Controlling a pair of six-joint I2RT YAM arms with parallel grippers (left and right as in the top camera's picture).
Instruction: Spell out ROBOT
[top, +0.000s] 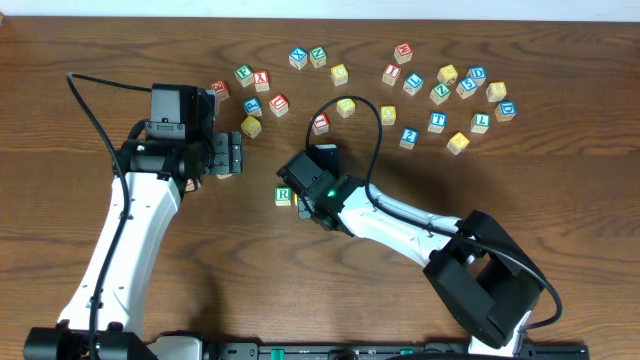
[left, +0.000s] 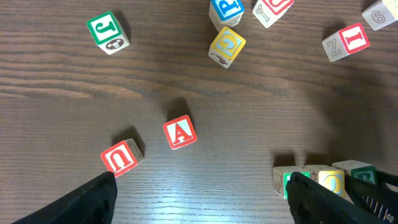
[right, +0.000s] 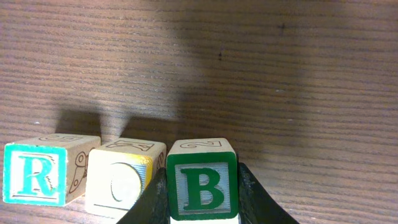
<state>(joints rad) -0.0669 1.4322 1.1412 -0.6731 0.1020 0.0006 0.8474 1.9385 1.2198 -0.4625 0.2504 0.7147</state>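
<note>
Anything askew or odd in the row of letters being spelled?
Nothing damaged. R cube, O cube and B cube stand upright in order; the B, clamped in the right gripper, looks slightly forward of the other two.

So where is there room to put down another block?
There is bare wood past the B block, on the side away from the O block and R block; the right gripper holds B. The table is also bare between the left arm and right arm, in front of that row. The back strip is crowded with loose blocks.
</note>
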